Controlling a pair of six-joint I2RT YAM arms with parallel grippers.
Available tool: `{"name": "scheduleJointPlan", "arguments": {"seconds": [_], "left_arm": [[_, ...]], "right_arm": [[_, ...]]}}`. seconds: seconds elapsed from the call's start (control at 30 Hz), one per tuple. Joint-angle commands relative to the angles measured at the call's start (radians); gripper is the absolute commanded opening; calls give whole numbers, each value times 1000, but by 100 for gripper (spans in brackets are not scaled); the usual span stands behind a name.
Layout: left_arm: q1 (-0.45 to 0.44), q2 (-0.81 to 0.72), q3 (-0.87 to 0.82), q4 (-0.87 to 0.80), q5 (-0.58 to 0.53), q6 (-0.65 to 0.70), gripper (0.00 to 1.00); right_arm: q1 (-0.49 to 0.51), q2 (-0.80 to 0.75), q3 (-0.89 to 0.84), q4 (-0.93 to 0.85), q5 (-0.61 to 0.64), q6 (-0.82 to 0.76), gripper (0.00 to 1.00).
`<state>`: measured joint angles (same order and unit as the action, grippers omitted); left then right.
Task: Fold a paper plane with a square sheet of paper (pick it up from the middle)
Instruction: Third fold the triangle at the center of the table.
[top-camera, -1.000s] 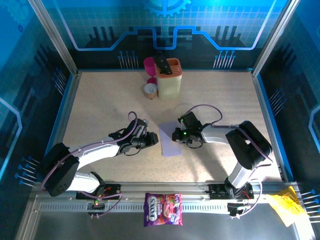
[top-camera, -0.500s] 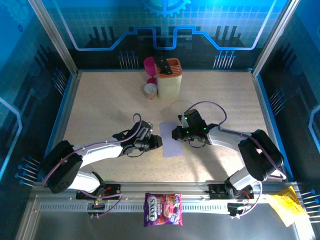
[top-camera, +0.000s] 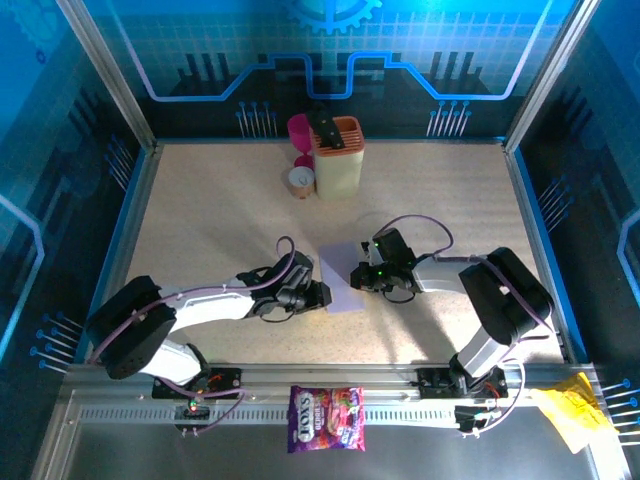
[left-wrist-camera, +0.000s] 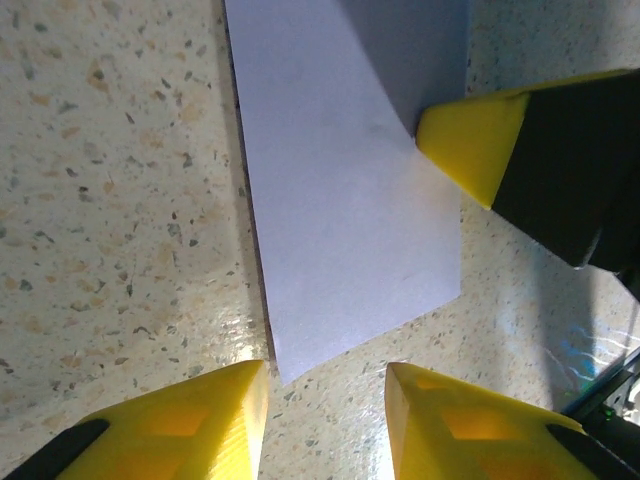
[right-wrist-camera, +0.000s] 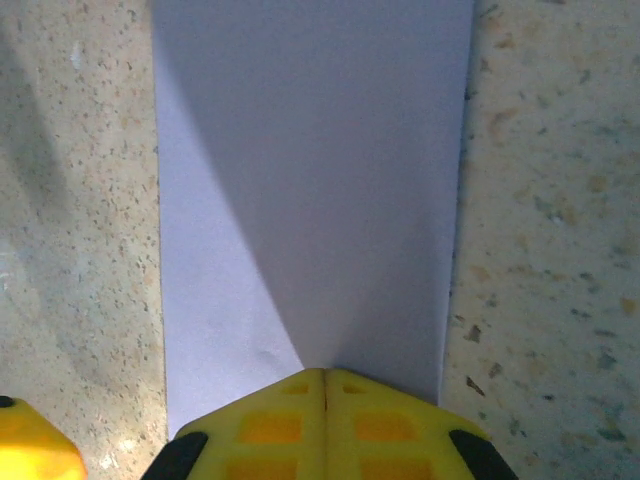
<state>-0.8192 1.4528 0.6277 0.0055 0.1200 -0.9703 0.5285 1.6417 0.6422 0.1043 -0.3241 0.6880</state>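
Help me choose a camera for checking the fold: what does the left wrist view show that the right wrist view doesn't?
Left wrist: the left gripper, its yellow fingers apart, just short of a corner of the thin pale lilac sheet of paper, and the right gripper with its yellow tip pressed on one long edge. Right wrist: that gripper's fingers shut together, and both long edges of the paper running parallel. Both: the paper lying on the speckled beige tabletop.

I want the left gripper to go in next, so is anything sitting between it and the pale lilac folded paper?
Nothing visible: only bare speckled table separates the left gripper from the near corner of the pale lilac paper. The shut right gripper touches its opposite edge.
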Motion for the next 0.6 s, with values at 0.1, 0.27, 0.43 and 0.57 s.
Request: {"name": "scheduleJointPlan", "arguments": {"seconds": [0.1, 0.27, 0.43, 0.57], "left_arm": [[-20, 40, 50, -10, -26, -8, 38], [-29, 87, 78, -5, -31, -8, 37], [-41, 111, 102, -38, -71, -14, 37], [-47, 83, 87, -68, -122, -21, 37]], "right_arm": [[-12, 50, -56, 2, 13, -2, 0], [-22, 59, -70, 20, 1, -5, 0], [-32, 63, -82, 34, -14, -7, 0], [-38, 61, -93, 43, -17, -8, 0]]}}
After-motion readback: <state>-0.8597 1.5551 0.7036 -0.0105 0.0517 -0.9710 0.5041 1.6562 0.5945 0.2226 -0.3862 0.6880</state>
